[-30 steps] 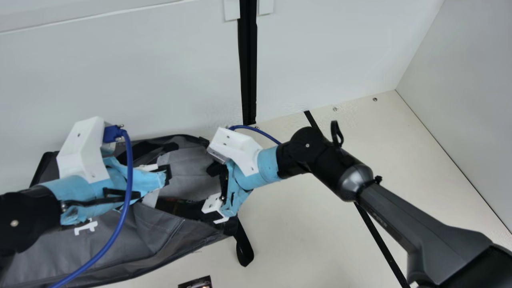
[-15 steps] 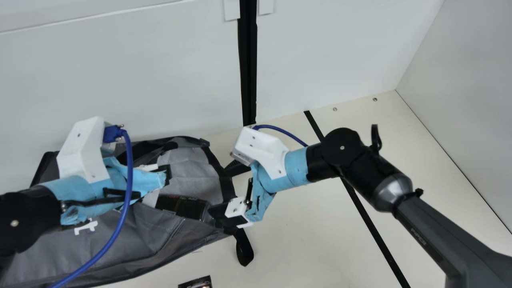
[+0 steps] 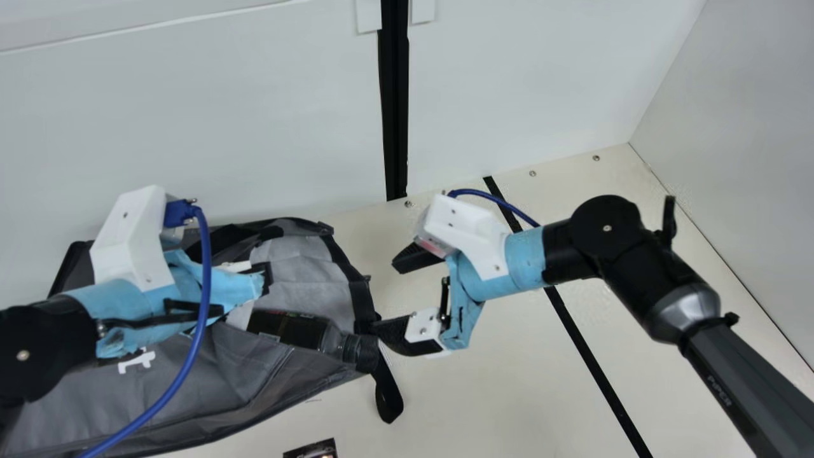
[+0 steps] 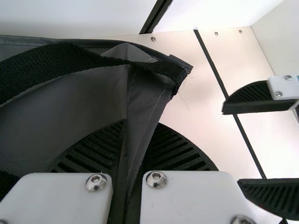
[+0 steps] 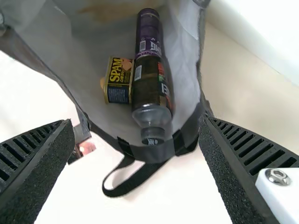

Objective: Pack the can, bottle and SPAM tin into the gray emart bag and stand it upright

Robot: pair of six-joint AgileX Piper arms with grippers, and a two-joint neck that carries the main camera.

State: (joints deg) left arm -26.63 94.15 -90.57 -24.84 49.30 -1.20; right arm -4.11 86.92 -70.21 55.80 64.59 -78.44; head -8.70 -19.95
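In the main view, the left arm (image 3: 38,353) extends from the left edge, the left gripper (image 3: 266,278) with jaws clamped; the right arm (image 3: 664,277) is bent, the right gripper (image 3: 383,296) with jaws spread wide.

From the right of the bag (image 3: 254,381), over open table (image 3: 509,381), a hand could reach its mouth, but the right gripper (image 3: 384,295) stands spread just outside it. Within the bag, the bottle (image 3: 296,329), neck at the rim, the tin (image 5: 118,79) beside it and the can (image 5: 149,35) deeper in take up room, while the left gripper (image 3: 265,277), clamped on the bag's cloth, blocks the way over its middle.
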